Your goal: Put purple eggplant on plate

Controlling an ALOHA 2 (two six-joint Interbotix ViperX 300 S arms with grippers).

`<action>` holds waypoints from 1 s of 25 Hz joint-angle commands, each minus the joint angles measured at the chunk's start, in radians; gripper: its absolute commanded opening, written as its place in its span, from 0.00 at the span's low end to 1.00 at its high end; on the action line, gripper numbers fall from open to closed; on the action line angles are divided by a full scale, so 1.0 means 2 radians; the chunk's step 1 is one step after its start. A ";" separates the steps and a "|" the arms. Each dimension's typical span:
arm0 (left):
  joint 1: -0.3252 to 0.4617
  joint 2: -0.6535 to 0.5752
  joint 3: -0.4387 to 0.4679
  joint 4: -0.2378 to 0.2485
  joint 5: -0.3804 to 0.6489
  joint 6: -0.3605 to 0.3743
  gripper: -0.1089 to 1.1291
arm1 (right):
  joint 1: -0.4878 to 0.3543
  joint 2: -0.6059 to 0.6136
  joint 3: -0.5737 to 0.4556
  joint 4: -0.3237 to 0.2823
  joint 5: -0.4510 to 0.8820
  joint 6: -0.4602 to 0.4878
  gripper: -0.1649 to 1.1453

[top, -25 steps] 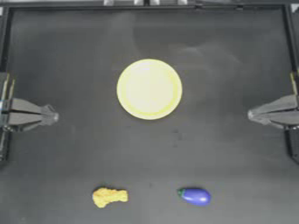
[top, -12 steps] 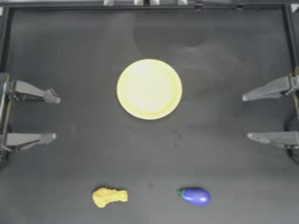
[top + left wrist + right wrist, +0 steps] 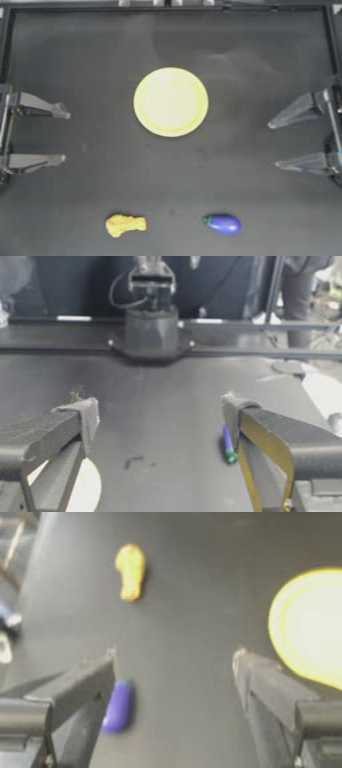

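The purple eggplant (image 3: pixel 223 224) lies on the dark table (image 3: pixel 87 60) near its front edge, a little right of the middle, as seen from above. Its small green cap points toward the lumpy yellow-orange piece (image 3: pixel 124 224), which sits well apart from it along the same front edge. The plate (image 3: pixel 170 102) rests bare near the middle of the table, well away from the eggplant. The left gripper (image 3: pixel 64 136) waits at the left edge with its jaws spread wide and nothing between them. The right gripper (image 3: pixel 275 144) waits at the right edge, its jaws likewise wide apart and empty. Neither touches any object.

In the left wrist view, the left gripper (image 3: pixel 157 406) stands wide open over bare table. The eggplant (image 3: pixel 228 445) shows as a thin blue sliver with a green tip just beside one jaw, partly hidden by it. A pale slice of the plate (image 3: pixel 88 488) shows by the other jaw. The other arm's base (image 3: pixel 151 331) stands at the far edge.

In the right wrist view, the right gripper (image 3: pixel 175 657) is open wide and holds nothing. The eggplant (image 3: pixel 118 708) lies on the table just beside one jaw, the plate (image 3: pixel 310 627) lies beyond the other jaw, and the yellow-orange piece (image 3: pixel 130 571) lies farther off.
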 commanded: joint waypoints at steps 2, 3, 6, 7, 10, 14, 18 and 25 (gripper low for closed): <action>0.003 0.005 -0.013 -0.002 0.002 0.000 0.91 | 0.040 0.066 -0.075 -0.054 0.081 0.055 0.87; 0.004 0.005 -0.013 -0.001 0.003 0.000 0.91 | 0.053 0.079 -0.087 -0.076 0.097 0.074 0.87; 0.006 0.005 -0.014 -0.002 0.004 0.000 0.91 | 0.094 0.114 -0.116 -0.140 0.137 0.136 0.87; 0.007 0.005 -0.014 -0.001 0.005 0.000 0.91 | 0.105 0.125 -0.123 -0.153 0.150 0.155 0.87; 0.010 0.005 -0.015 -0.002 0.013 0.000 0.91 | 0.133 0.160 -0.144 -0.174 0.185 0.199 0.87; 0.014 0.006 -0.015 -0.002 0.018 0.000 0.91 | 0.148 0.199 -0.161 -0.154 0.195 0.219 0.87; 0.014 0.006 -0.015 -0.002 0.022 0.000 0.91 | 0.150 0.235 -0.169 -0.131 0.194 0.222 0.87; 0.014 0.007 -0.015 -0.002 0.022 0.000 0.91 | 0.162 0.278 -0.170 -0.130 0.184 0.243 0.87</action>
